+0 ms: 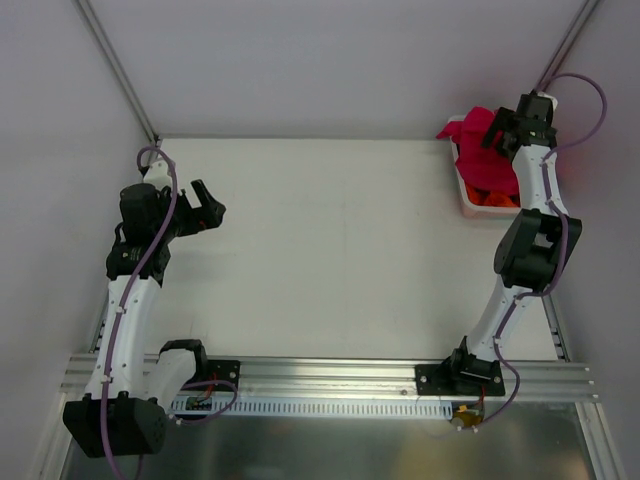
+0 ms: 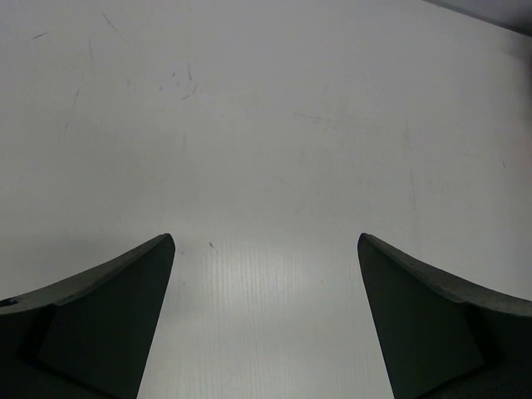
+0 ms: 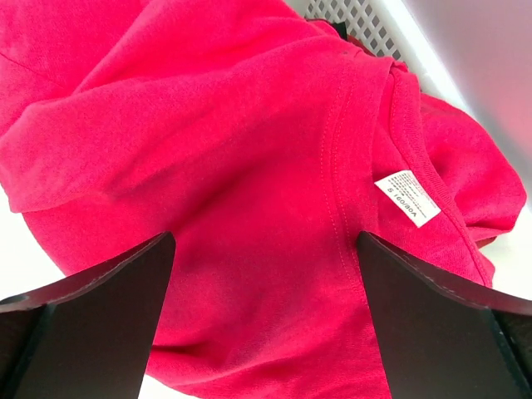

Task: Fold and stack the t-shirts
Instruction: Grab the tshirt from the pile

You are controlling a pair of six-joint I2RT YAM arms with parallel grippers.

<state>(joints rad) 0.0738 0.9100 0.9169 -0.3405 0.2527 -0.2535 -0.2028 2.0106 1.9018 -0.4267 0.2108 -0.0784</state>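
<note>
A crimson-pink t-shirt (image 1: 480, 160) lies bunched on top of the white basket (image 1: 466, 206) at the back right corner of the table. In the right wrist view its cloth (image 3: 208, 125) fills the frame, with a collar seam and a white size label (image 3: 406, 198). My right gripper (image 1: 499, 131) (image 3: 266, 241) hangs open just over this shirt, cloth showing between its fingers but not pinched. An orange-red shirt (image 1: 495, 198) shows lower in the basket. My left gripper (image 1: 208, 205) (image 2: 266, 241) is open over bare table at the left, holding nothing.
The basket's white grid wall (image 3: 357, 21) shows behind the shirt. The white table (image 1: 330, 250) spreads between the two arms. Grey walls close it in at the back and sides, and a metal rail (image 1: 330, 375) runs along the near edge.
</note>
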